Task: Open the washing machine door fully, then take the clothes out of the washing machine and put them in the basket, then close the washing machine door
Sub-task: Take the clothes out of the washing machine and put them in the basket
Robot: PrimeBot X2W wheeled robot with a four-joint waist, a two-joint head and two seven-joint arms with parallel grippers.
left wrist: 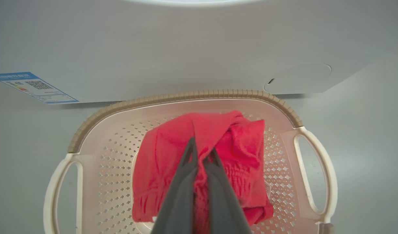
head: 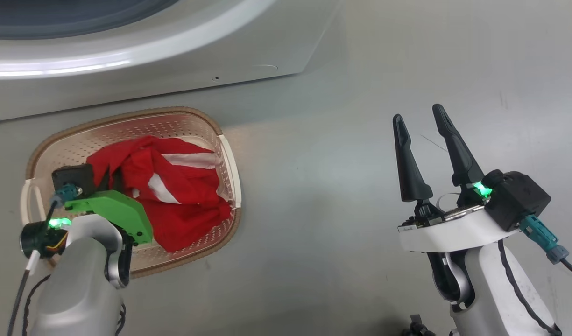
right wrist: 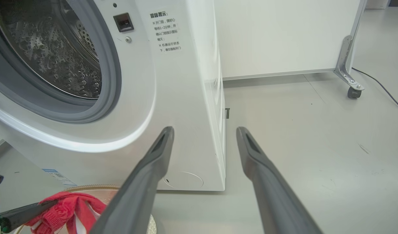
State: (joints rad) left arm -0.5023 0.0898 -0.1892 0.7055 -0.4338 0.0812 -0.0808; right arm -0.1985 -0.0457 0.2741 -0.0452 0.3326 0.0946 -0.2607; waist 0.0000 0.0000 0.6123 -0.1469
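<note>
The left gripper (left wrist: 202,152) is pinching the bright red, white-striped fabric clothes (head: 183,205), which are lying inside the cream perforated plastic basket (head: 127,115) with a brown rim, just before the big white washing machine (right wrist: 186,97). The right gripper (head: 419,116) is hovering over the grey floor (head: 323,186), fingers spread wide and holding nothing.

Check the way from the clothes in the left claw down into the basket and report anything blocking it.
Nothing visible blocks it. The left claw is shut on the clothes, which already lie inside the open-topped basket. The right claw, open, stands well aside over the floor.
</note>
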